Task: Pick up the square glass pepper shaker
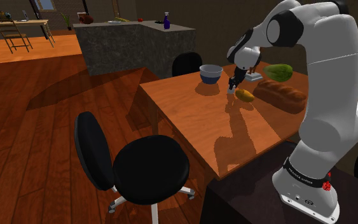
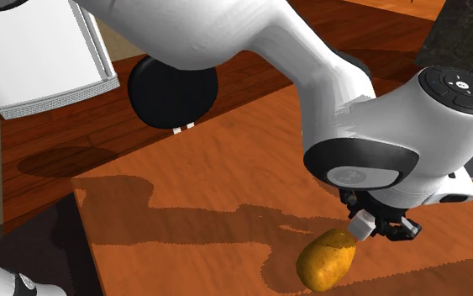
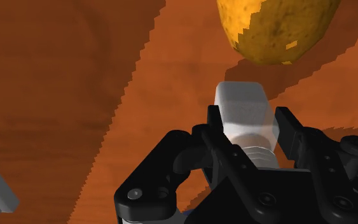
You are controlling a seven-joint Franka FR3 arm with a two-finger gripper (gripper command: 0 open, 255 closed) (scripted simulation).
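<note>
I found my black two-finger gripper (image 3: 246,124) clamped on the pale, translucent square pepper shaker (image 3: 240,105). In the wrist view one finger (image 3: 214,119) pressed against each side of its body, and its ribbed neck pointed back towards my palm. In the shoulder view the gripper (image 1: 234,83) hung right of centre in the upper half of the frame, pointing down over the brown wooden table (image 1: 190,121) with the shaker (image 1: 231,91) at its tip. I could not tell whether the shaker's base touched the table. A speckled orange-brown potato (image 1: 245,95) lay just beside the shaker, to its lower right in the shoulder view. In the second exterior view the potato (image 2: 327,259) lay at the lower right of the frame, just below and left of the shaker (image 2: 360,225). In the shoulder view I also noted a grey-blue round bowl (image 1: 210,73) to the gripper's upper left and a brown bread loaf (image 1: 279,95) to its right. A black swivel chair (image 1: 139,168) stood at the lower left, beside the table.
</note>
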